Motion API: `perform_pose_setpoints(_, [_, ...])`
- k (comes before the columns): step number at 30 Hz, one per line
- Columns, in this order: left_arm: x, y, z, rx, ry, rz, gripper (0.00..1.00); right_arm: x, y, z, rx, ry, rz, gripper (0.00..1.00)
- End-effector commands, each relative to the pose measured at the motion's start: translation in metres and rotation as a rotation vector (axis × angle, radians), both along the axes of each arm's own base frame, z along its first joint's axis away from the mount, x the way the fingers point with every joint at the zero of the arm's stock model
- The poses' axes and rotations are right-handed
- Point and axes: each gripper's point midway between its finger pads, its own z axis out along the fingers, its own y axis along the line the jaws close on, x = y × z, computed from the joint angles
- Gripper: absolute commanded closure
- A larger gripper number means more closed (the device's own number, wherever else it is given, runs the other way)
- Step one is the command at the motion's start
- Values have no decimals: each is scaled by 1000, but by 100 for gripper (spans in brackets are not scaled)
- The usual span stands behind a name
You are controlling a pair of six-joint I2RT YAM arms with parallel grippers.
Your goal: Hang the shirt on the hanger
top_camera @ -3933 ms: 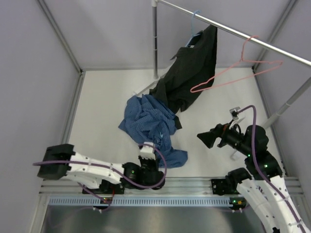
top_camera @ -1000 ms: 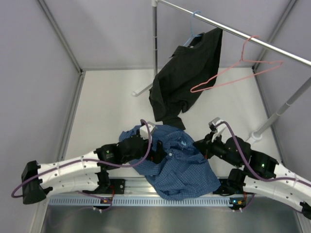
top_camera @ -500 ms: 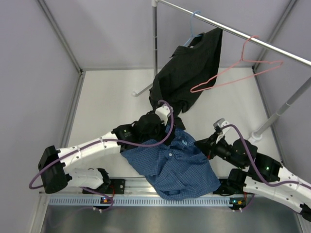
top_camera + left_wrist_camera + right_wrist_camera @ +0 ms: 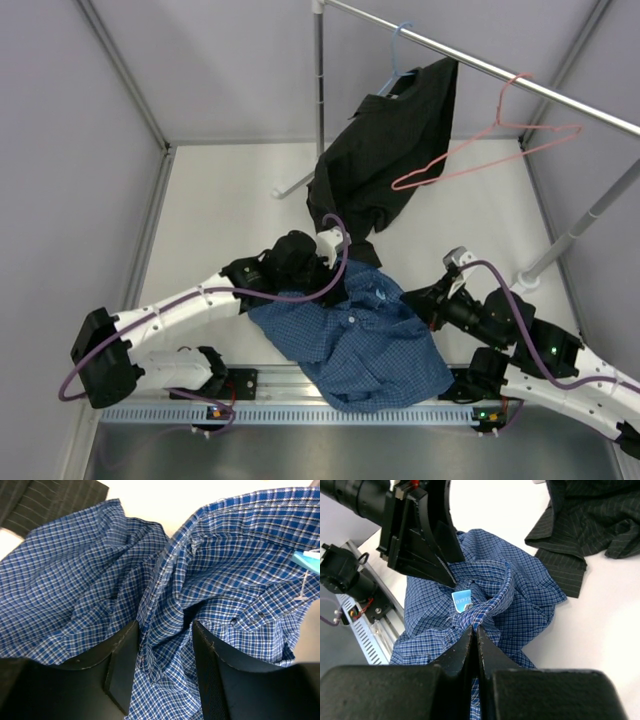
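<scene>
Shirt: the shirt point(image 4: 365, 335) is lying bunched on the table point(image 4: 220, 210) near the arm bases, drawn up at the collar and well apart from the rail point(image 4: 560, 95).
Right claw: the right gripper point(image 4: 475, 630) is pinching the collar edge with its fingers pressed together, probably holding the neck up so it opens.
Left claw: the left gripper point(image 4: 165, 627) is straddling a fold beside the collar with its fingers apart. Whether it is gripping, I cannot tell.
Hanger: the hanger point(image 4: 480, 150) is hanging bare on the rail beside the black shirt point(image 4: 385, 150), waiting for the neck.
</scene>
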Motion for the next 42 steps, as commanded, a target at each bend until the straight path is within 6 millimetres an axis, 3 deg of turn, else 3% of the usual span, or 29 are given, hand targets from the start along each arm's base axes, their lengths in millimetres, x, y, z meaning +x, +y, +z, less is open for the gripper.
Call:
perform_pose_setpoints(1, [-1,-10,11,-63,-9,-38,49,-7,10,26,85,-59,63,100])
perform_pose_setpoints(8, [19,-2,-1,-35,17,32,46,-19,9,40,142,-98,123,100])
perform_pose_setpoints(9, [21,-2,0,-39,13,32,48,-20,8,41,147,-104,131,100])
perform_pose_setpoints(11, [24,0,0,-42,14,38,61,-22,9,42,153,-107,144,100])
perform_pose_setpoints(13, [27,0,3,-47,10,42,62,-22,9,42,150,-108,142,100])
perform_pose_setpoints(15, [25,-1,6,-63,14,33,59,-21,10,39,143,-103,142,100])
perform_pose_setpoints(17, [20,-3,10,-86,18,8,42,-19,12,37,133,-95,136,100])
perform_pose_setpoints(19, [16,-4,18,-117,9,-14,43,-17,13,33,119,-86,130,100])
perform_pose_setpoints(20, [15,-3,17,-117,6,-15,44,-17,14,33,115,-84,130,100])
perform_pose_setpoints(25, [13,-2,15,-118,10,-16,75,-16,15,35,120,-88,127,100])
perform_pose_setpoints(29, [11,-4,12,-123,20,-23,85,-16,13,38,130,-94,121,100])
perform_pose_setpoints(30, [12,-4,11,-124,20,-21,85,-15,13,38,131,-92,119,100])
perform_pose_setpoints(31, [11,-4,9,-121,25,-21,76,-16,12,39,136,-94,122,100])
perform_pose_setpoints(33, [12,-5,9,-124,20,-27,73,-17,11,41,146,-99,122,100])
perform_pose_setpoints(36, [13,-6,6,-122,23,-28,56,-18,10,43,156,-103,124,100])
perform_pose_setpoints(38, [13,-6,3,-116,29,-27,51,-19,9,45,163,-106,126,100])
perform_pose_setpoints(39, [13,-7,1,-117,32,-31,55,-19,9,45,163,-106,127,100])
perform_pose_setpoints(42, [14,-6,1,-116,32,-17,86,-19,8,45,164,-108,121,100])
